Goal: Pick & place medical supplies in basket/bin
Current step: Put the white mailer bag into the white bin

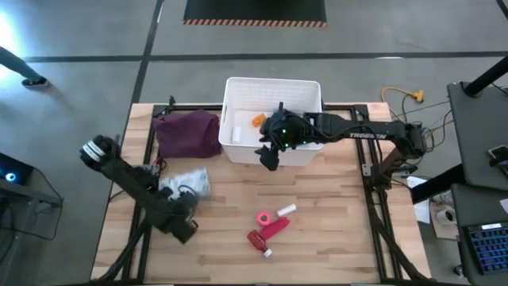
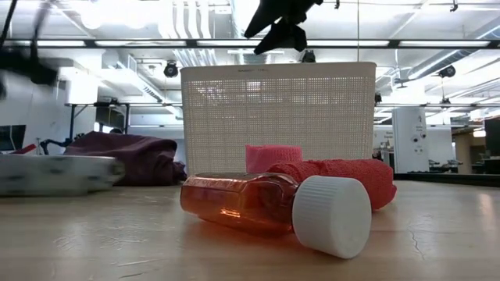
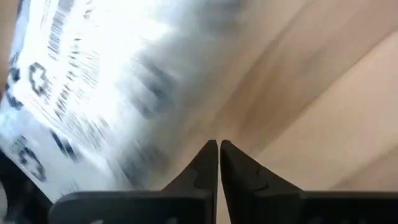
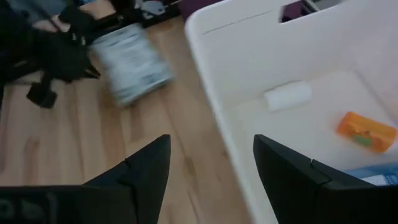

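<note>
Two grippers noted: right gripper (image 4: 211,168), fingers spread and empty above the bin (image 1: 274,119) rim, judged just past a drop-off; left gripper (image 3: 219,155), fingers pressed together, beside the patterned packet (image 1: 186,184), must open first.

Pale wooden plank tabletop (image 1: 333,238) on a black metal frame (image 1: 367,171), standing on a grey concrete floor (image 1: 95,32). Black-and-orange hazard-striped mat (image 1: 254,11) on the floor past the far edge. Yellow cable (image 1: 403,96) coiled on the floor on the right. Dark side desk with a black keyboard (image 1: 486,242) at lower right. Low view: open ceiling with long fluorescent strip lights (image 2: 156,42) and white ducting (image 2: 187,19); white cabinet (image 2: 410,139) far right.
</note>
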